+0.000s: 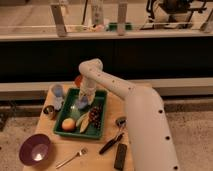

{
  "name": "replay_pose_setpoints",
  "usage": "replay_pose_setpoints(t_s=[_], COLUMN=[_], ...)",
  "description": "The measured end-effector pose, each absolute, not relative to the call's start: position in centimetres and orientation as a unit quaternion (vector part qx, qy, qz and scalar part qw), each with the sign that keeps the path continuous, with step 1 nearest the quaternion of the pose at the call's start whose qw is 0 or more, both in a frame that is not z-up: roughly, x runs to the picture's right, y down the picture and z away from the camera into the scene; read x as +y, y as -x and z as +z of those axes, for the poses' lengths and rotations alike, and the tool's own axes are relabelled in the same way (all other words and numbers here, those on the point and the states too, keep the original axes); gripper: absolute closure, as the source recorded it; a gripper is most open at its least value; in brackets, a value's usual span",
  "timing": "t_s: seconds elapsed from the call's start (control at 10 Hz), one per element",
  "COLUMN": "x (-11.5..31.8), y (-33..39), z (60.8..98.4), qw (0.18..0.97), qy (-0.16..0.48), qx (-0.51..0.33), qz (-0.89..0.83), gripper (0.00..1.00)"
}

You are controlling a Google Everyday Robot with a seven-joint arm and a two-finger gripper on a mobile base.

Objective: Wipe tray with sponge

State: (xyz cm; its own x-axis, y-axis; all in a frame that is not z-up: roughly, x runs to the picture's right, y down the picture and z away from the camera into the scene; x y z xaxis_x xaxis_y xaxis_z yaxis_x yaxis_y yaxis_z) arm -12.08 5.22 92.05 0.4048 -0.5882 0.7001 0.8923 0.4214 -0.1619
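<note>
The green tray (64,131) lies on the wooden table left of centre. In its far left part is the pale blue-grey sponge (80,104). My gripper (86,96) points down into the tray's far end, with the sponge held at its fingertips. My arm reaches in from the lower right and bends at an elbow above the tray. The tray also holds an orange fruit (68,123), a pale yellowish piece (83,123) and a dark red grape-like cluster (95,116).
A light blue cup (58,91) stands left of the tray, with a small can (49,111) below it. A purple bowl (35,148) and a fork (72,157) lie at the front left. A black-handled utensil (113,142) and a black block (120,156) lie at the right.
</note>
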Motion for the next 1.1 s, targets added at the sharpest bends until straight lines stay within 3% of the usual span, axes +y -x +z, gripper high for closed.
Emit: replay_pose_setpoints(t_s=[0.5,1.1], x=[5.4,9.0], y=[16.1,15.7], z=[92.9,90.8], qw=[0.768,0.746], qy=[0.267,0.277], qx=[-0.308,-0.316], qz=[-0.494,-0.516], gripper=[1.0,1.0])
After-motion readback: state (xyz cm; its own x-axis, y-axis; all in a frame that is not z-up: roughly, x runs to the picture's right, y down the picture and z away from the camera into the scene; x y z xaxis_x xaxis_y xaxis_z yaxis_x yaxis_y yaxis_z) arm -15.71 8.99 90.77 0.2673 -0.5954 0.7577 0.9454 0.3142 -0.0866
